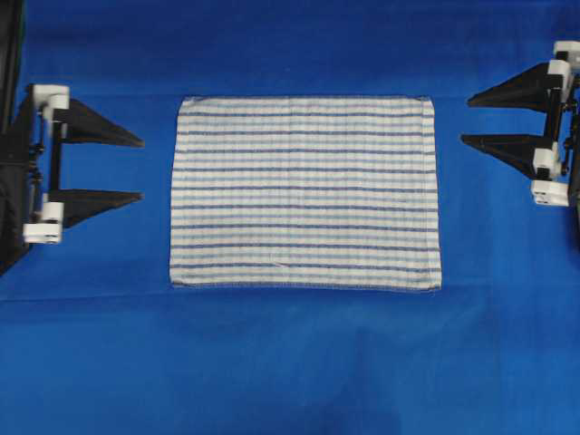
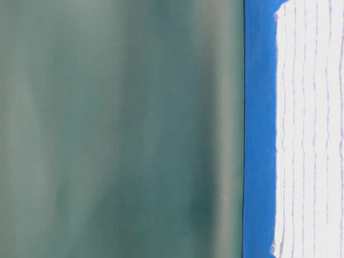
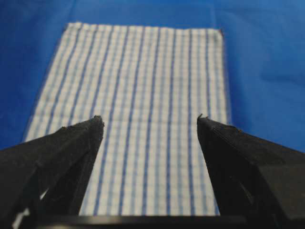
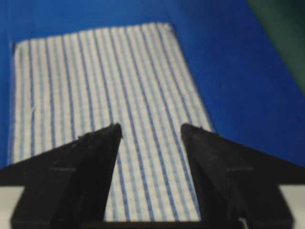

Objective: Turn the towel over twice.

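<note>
Towel [image 1: 305,193] lies flat and square in the middle of the blue table sheet [image 1: 290,362], stripes running left-right in the overhead view, no folds or lifted corners that I can see. Left end effector [image 1: 140,168] sits off the towel's left edge, jaws spread wide, empty; right end effector [image 1: 465,120] sits off the right edge, slightly toward the far side, also spread wide and empty. Neither touches the cloth. Both wrist views look straight down the towel's length between the open fingertips, so alignment looks decent. My read: no flip is in progress right now; I can't say from the pictures which face is up relative to the start, or how many turns remain. For the next grasp I'd pick the two corners on one long edge, one per arm, come in low and nearly flat to the table so a fingertip slides under the hem rather than bunching it. Pinch only the towel layer; the sheet underneath is likely to get grabbed too. Lift both corners evenly, carry across together, lay down with tension. Risk: uneven lift folds or skews it.
</note>
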Controlling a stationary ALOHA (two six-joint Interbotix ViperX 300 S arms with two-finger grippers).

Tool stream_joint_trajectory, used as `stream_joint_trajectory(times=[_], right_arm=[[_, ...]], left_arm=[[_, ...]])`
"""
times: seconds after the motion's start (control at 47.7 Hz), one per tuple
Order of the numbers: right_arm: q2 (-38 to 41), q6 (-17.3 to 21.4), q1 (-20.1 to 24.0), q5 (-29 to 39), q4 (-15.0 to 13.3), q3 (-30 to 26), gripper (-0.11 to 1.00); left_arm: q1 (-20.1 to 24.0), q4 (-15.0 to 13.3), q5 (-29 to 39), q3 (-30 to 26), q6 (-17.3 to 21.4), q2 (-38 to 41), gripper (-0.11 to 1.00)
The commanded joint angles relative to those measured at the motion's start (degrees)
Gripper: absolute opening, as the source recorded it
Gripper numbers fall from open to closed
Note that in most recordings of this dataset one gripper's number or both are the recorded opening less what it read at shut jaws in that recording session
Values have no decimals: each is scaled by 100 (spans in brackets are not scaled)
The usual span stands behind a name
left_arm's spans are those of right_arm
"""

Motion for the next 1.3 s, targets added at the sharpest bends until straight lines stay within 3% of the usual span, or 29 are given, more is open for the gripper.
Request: stream_joint_trajectory(times=[0.0,0.356,0.608,0.901,1.278], right_arm=[[-62,9,-114,-325,9,105,59],[0,70,-255,-642,44,272,59],[264,70,-817,-703,35,272,59],[1723,70,-1740,-1248,26,220,59],[3753,-18,-2373,-2101,18,-97,59]], left_arm=[[26,-9,-53,97,0,-229,73],[88,-9,-123,255,-9,-360,73],[703,0,-642,264,18,70,73],[1441,0,-1582,237,308,1512,73],[2241,0,-2725,-141,316,3823,74]])
